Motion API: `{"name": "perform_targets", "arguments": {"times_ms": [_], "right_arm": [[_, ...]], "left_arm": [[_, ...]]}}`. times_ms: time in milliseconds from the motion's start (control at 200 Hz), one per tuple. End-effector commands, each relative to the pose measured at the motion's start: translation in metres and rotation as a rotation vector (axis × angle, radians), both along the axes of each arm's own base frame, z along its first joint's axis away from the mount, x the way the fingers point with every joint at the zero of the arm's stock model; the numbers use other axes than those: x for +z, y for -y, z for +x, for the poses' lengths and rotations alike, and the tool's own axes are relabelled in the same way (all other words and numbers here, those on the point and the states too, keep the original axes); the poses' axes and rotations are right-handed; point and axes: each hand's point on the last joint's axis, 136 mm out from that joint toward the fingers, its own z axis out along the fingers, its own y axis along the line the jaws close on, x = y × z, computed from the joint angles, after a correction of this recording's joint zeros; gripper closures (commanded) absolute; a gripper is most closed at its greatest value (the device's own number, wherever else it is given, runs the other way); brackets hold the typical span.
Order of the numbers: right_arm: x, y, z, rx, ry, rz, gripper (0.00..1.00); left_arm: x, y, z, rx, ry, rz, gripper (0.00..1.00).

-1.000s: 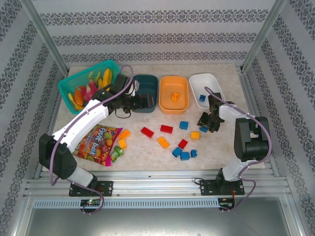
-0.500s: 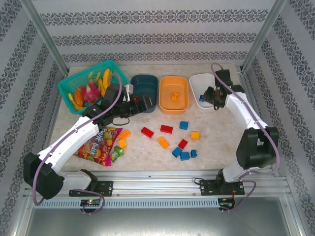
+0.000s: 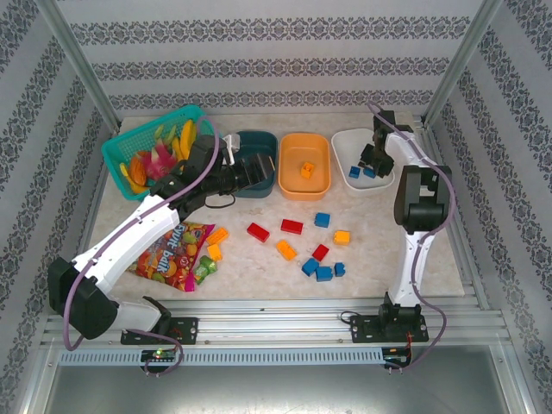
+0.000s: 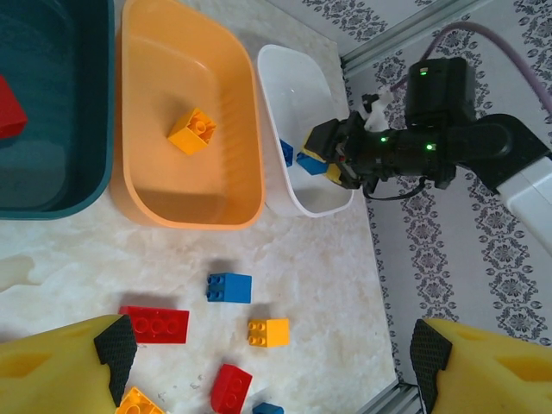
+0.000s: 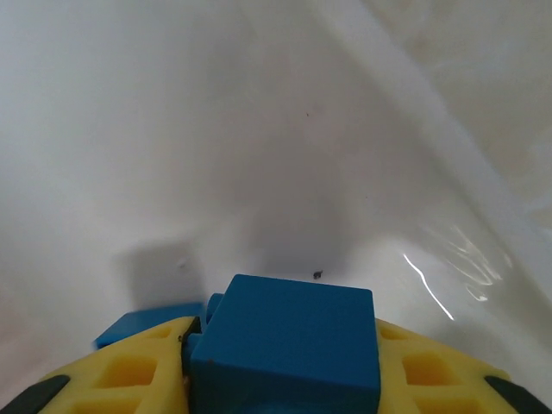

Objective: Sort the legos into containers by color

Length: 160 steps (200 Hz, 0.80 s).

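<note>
Right wrist: we see the right tool (image 5: 283, 379) clamped on a blue lego (image 5: 285, 341) inside the white container (image 5: 259, 129). Top view: grip too small to tell. Left wrist: left tool (image 4: 272, 354) wide apart above the tabletop (image 4: 302, 285); orange lego (image 4: 191, 131) in orange container (image 4: 147, 198).

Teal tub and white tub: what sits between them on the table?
The orange tub sits between the teal tub and the white tub, with one orange lego inside. The top external view shows this.
</note>
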Motion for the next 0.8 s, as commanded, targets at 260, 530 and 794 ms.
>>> {"name": "perform_targets", "arguments": {"times_ms": [260, 530, 794], "right_arm": [[0.075, -0.015, 0.014, 0.022, 0.153, 0.040, 0.36], [0.217, -0.052, 0.002, 0.124, 0.541, 0.052, 0.37], [0.263, -0.144, -0.078, 0.424, 0.829, 0.144, 0.37]], "left_arm": [[-0.024, -0.025, -0.022, 0.066, -0.078, 0.098, 0.15], [-0.056, -0.060, -0.041, 0.169, -0.207, 0.248, 0.16], [-0.098, -0.088, -0.073, 0.217, -0.371, 0.370, 0.17]]}}
